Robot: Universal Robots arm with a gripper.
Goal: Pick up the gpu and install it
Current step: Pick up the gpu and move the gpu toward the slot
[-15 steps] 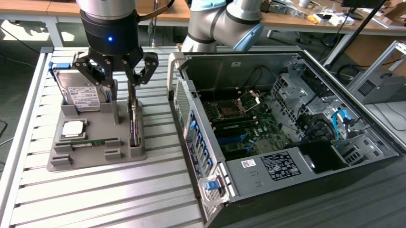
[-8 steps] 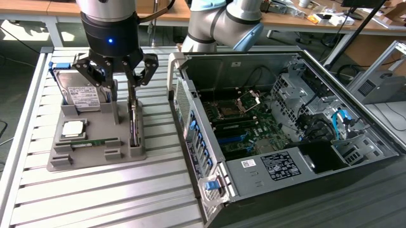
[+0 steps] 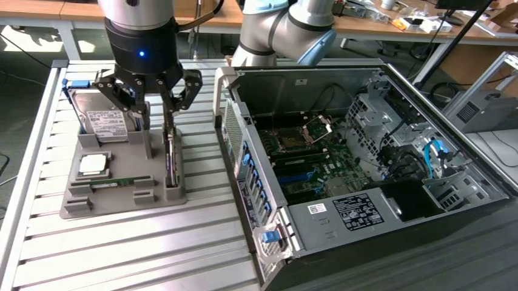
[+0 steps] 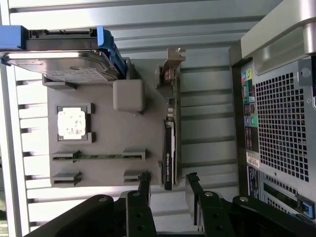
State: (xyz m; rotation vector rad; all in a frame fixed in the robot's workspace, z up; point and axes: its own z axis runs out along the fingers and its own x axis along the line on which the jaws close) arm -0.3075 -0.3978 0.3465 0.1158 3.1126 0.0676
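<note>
Ribbed aluminium slats (image 3: 121, 248) form the tabletop, with wooden benches behind at the far side. On the exterior view's right lies the largest thing, a black and silver steel computer tower (image 3: 247, 163). It rests on its side with the panel off. The exterior view looks into it and shows a green motherboard, a square metal processor socket and blue cables. The wrist view instead takes in its perforated rear grille (image 4: 284, 128) and coloured ports.

At the exterior view's left sits a matt grey plastic fixture tray (image 3: 109, 206) with moulded blocks and slots. At its far end a silver hard drive with a white label (image 3: 101, 118) leans in a blue-trimmed cradle. The gpu (image 3: 171, 160) is a thin dark card. It stands on its long edge in a slot along the tray side nearest the tower. The wrist view gives its edge in detail (image 4: 170, 148), with a black shroud bearing a small printed strip. It also shows a bright metal end bracket (image 4: 170, 66) at the hard-drive end.

The black gripper (image 3: 158, 110) hangs right over the card with its fingers spread. In the wrist view (image 4: 168, 178) one finger stands on each side of the card's line, with a gap on both sides, and holds nothing.

Smaller still are a square silver processor chip (image 3: 93, 163) in a recess, and nearer, a slim green memory stick (image 3: 121, 181) lying in its clips.
</note>
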